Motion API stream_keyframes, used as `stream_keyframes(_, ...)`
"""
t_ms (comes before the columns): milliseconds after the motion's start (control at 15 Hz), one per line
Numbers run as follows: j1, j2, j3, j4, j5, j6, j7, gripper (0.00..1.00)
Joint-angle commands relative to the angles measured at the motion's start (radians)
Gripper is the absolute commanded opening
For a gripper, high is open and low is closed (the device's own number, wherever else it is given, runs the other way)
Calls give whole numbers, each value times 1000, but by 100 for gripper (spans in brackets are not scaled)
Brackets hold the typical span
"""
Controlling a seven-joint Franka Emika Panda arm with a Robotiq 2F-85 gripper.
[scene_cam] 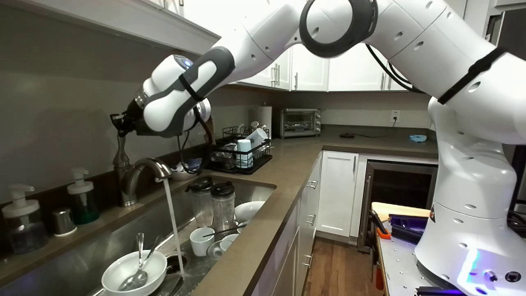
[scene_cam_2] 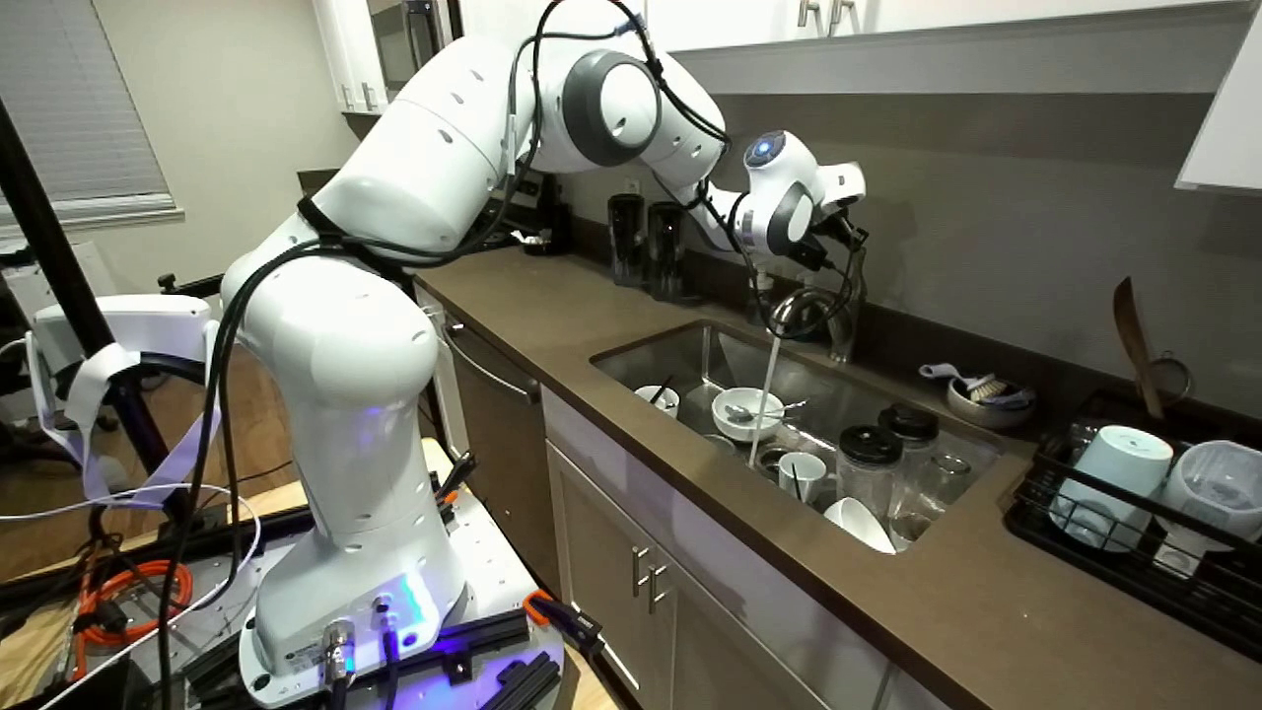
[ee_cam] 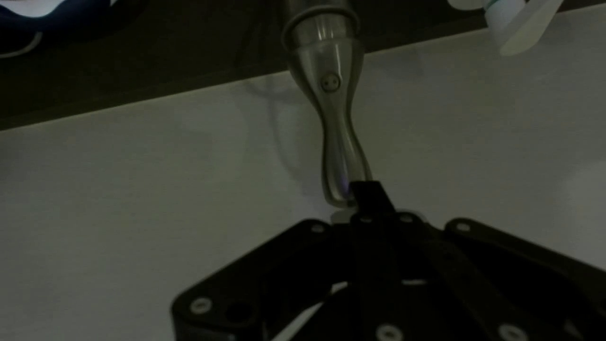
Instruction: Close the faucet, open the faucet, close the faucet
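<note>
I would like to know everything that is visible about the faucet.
The faucet looks like brushed metal, with an arched spout and a slim-waisted lever pointing up, bearing a small round mark. It stands on the counter between sink and wall. Water runs from the spout into the sink. The shut gripper is at the lever's tip; whether they touch is unclear.

Shiny metal faucet (scene_cam: 130,181), smooth metal sink (scene_cam: 117,236)

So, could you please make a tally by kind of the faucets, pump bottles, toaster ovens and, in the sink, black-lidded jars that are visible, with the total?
Faucet: 1
Pump bottles: 2
Toaster oven: 1
Black-lidded jars: 2
Total: 6
</note>
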State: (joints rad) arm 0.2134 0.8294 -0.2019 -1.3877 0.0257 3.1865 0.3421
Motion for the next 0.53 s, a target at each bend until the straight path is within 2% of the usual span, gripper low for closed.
stream_keyframes(0, -21, -13, 21, -2, -4, -12, -12, 0)
stream_keyframes(467, 5, -66, -15, -126, 11, 106, 10, 0)
